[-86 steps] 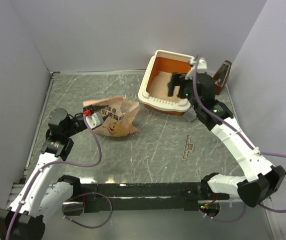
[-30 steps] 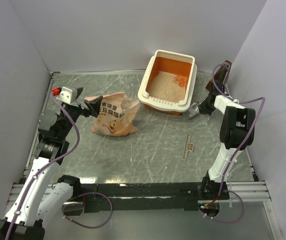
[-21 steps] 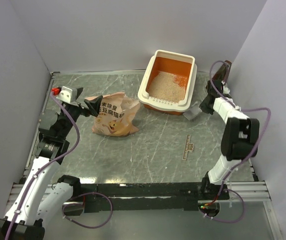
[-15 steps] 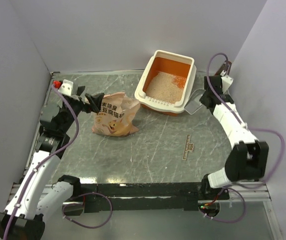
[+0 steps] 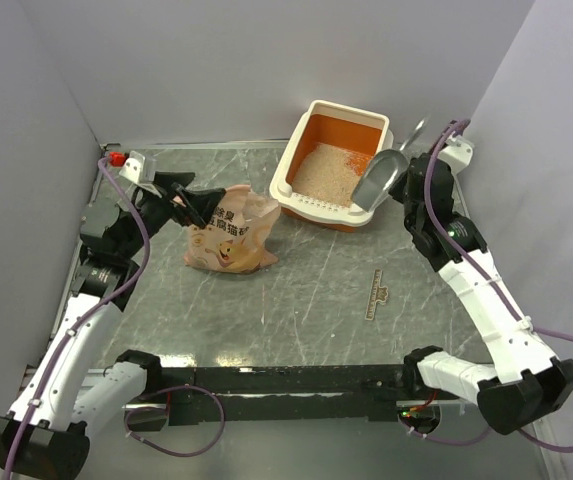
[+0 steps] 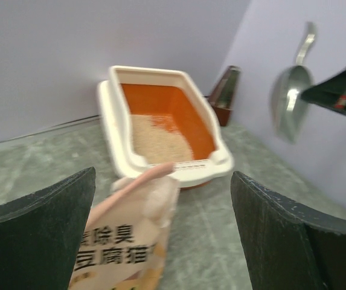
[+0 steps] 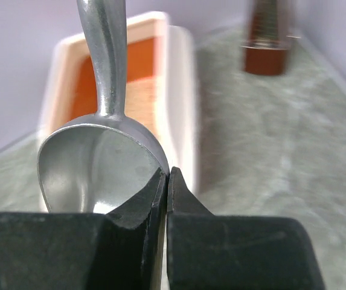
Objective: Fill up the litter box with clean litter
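The litter box (image 5: 291, 170) stands at the back of the table, cream outside and orange inside, with clean litter (image 5: 321, 175) covering its near half. My right gripper (image 5: 400, 190) is shut on the bowl rim of an empty grey metal scoop (image 5: 379, 180), held in the air by the box's right rim. In the right wrist view the jaws (image 7: 166, 175) pinch the scoop (image 7: 94, 163). My left gripper (image 5: 191, 205) hangs wide open over the top of the peach-pink bag (image 5: 231, 240). The bag (image 6: 130, 235) sits between its fingers (image 6: 34, 241), untouched, with the litter box (image 6: 109, 115) beyond.
A brown wedge-shaped object (image 7: 269, 42) stands by the right wall to the right of the box. A small wooden strip (image 5: 376, 295) lies on the table right of centre. Pale grey walls close in the back and both sides.
My right arm has swung the scoop up off the table beside the box and now holds it beside the box's right rim. My left gripper has edged back over the bag's top.
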`<act>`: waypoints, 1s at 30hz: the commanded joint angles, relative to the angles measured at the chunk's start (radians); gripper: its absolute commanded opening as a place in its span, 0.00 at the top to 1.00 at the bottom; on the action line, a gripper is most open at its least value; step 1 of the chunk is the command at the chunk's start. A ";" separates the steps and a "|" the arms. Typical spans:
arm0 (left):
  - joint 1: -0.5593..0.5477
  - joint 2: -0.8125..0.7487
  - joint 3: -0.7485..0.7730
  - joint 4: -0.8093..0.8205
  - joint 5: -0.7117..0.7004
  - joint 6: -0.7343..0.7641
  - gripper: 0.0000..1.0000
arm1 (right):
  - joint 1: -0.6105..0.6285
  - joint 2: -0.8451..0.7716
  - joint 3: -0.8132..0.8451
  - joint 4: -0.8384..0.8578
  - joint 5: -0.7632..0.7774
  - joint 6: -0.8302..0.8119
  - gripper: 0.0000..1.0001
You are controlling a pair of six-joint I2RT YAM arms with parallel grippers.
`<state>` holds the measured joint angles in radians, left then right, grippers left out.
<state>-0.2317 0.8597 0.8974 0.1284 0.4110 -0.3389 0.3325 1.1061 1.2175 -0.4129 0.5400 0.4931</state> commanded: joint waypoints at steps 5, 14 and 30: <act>-0.041 0.001 -0.018 0.212 0.181 -0.216 0.03 | 0.177 -0.045 0.039 0.210 -0.113 0.022 1.00; -0.052 -0.020 -0.113 0.437 0.215 -0.350 0.03 | 0.355 0.047 0.161 0.299 -0.042 0.082 1.00; -0.060 -0.100 -0.253 0.589 0.051 -0.287 0.03 | 0.579 0.287 0.395 0.306 0.179 0.252 1.00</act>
<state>-0.2878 0.7681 0.6617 0.6319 0.5148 -0.6472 0.8719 1.3640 1.5192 -0.1875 0.6468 0.7002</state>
